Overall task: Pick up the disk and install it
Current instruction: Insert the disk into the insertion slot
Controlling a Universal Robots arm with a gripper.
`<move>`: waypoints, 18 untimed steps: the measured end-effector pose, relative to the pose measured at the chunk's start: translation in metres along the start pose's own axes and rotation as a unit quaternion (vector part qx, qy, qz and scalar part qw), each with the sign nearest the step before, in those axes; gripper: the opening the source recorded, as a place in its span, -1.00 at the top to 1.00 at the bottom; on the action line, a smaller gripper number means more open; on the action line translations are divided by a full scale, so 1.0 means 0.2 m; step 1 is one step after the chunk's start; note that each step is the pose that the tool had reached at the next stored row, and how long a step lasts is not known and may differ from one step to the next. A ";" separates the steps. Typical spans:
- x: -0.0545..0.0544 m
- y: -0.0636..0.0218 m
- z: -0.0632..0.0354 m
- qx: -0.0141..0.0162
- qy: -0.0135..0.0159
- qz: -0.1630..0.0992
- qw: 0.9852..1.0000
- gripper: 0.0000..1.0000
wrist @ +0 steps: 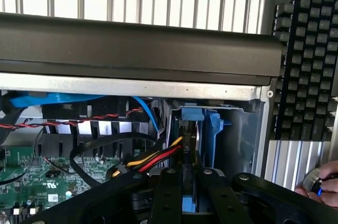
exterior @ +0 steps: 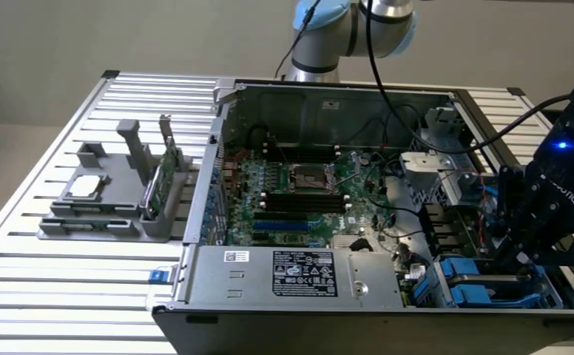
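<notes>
The disk (wrist: 188,129) stands on edge in the grey drive bay (wrist: 237,139) at the corner of the open computer case, blue rails on both sides of it. My gripper (wrist: 186,174) is right over it, and its black fingers (wrist: 168,192) are shut on the disk's thin upper edge. In the exterior view the gripper (exterior: 514,255) reaches down into the case's near corner on the exterior view's right, just above the blue-railed disk (exterior: 484,285).
Red, yellow and black cables (wrist: 153,158) run beside the bay. The motherboard (exterior: 302,192) and power supply (exterior: 297,274) fill the case. A grey holder (exterior: 109,203) with a silver chip and a green card stands on the slatted table. A person's hand (wrist: 323,184) shows nearby.
</notes>
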State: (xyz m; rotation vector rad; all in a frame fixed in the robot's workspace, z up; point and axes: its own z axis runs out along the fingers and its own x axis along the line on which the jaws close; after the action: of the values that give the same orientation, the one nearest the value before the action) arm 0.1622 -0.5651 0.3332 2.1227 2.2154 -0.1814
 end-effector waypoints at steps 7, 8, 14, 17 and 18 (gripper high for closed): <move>0.01 0.000 0.000 0.000 0.000 0.000 1.000 0.65; 0.01 0.000 0.000 0.000 0.000 -0.001 1.000 0.65; 0.00 -0.001 -0.029 0.000 0.000 -0.001 1.000 0.62; 0.00 -0.003 -0.088 0.001 0.000 -0.002 1.000 0.48; -0.01 -0.004 -0.105 0.001 0.000 -0.002 1.000 0.48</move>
State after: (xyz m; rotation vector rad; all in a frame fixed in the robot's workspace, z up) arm 0.1621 -0.5638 0.3541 2.1205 2.2197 -0.1838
